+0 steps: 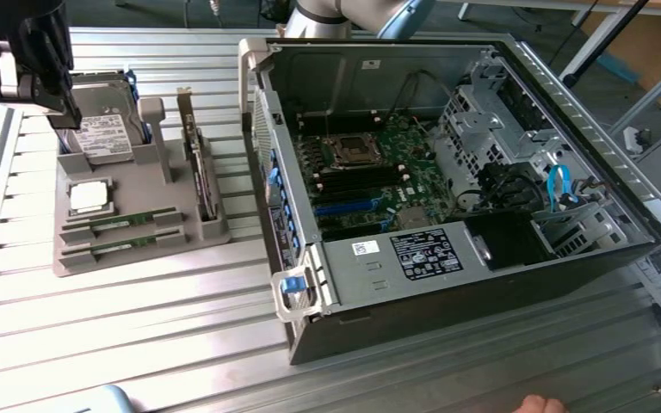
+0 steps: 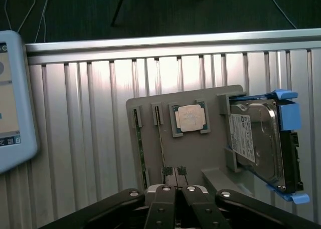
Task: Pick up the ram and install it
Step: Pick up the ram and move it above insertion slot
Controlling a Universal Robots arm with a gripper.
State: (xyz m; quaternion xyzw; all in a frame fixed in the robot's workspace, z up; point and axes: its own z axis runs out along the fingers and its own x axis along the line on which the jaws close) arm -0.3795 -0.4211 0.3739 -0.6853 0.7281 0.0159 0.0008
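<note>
Wrist view — tool, fingers together and empty — hangs clear of ram in tray.

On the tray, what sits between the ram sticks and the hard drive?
The square silver processor chip, in its own pocket; the wrist view shows it between the ram sticks and the hard drive.

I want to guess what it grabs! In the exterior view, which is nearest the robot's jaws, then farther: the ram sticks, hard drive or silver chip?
1. The hard drive, upright at the tray's end by the jaws.
2. The silver chip, flat in the tray's middle.
3. The ram sticks, lying at the tray's other end.
</note>
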